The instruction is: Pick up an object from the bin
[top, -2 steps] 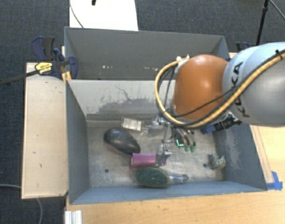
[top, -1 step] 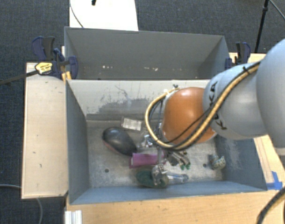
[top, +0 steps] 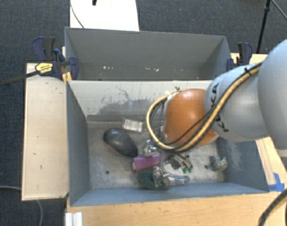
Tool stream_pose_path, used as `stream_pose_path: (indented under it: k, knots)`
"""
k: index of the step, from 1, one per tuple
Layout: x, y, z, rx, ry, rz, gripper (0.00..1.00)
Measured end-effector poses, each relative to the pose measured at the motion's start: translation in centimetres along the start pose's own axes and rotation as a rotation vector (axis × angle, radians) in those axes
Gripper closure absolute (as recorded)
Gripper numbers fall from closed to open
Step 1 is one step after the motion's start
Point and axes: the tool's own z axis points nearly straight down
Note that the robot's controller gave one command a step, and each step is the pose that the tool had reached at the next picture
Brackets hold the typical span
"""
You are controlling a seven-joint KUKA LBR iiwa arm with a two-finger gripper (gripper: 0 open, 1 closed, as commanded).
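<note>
A grey KUKA arm (top: 256, 102), the nearest thing to the lens, reaches into a grey metal bin (top: 77, 140) from the right, its bulk standing well to the right of a dark grey oval object (top: 120, 142) that lies on the bin floor left of centre. An orange wrist cover (top: 186, 114) hangs above the floor just right of that oval, with yellow and black cables (top: 153, 121) looping off its near side toward it. The oval is the largest loose thing in the bin and lies apart from the arm, tilted with its lower end toward the front wall. Below and to the right of the oval, the gripper (top: 158, 166) is down among a small heap at the front of the bin; whether it is released or clenched cannot be told from this angle. It stands against the right end of a magenta block (top: 142, 164), which lies just off the oval's lower right edge. A dark green lump (top: 144, 179) sits directly in front of the block, near the front wall and farther from the oval. Clear and green bits (top: 180, 173) trail off to the right of the gripper. A small silvery scrap (top: 132, 125) lies just behind the oval, and a tiny knobbly piece (top: 219, 164) sits alone, far to the oval's right.
</note>
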Motion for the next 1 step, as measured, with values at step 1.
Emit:
stream_pose_path:
  k: [1]
  knots:
    - [-2.32,-3.24,-21.33,0.011,-0.022,-0.333,1.00]
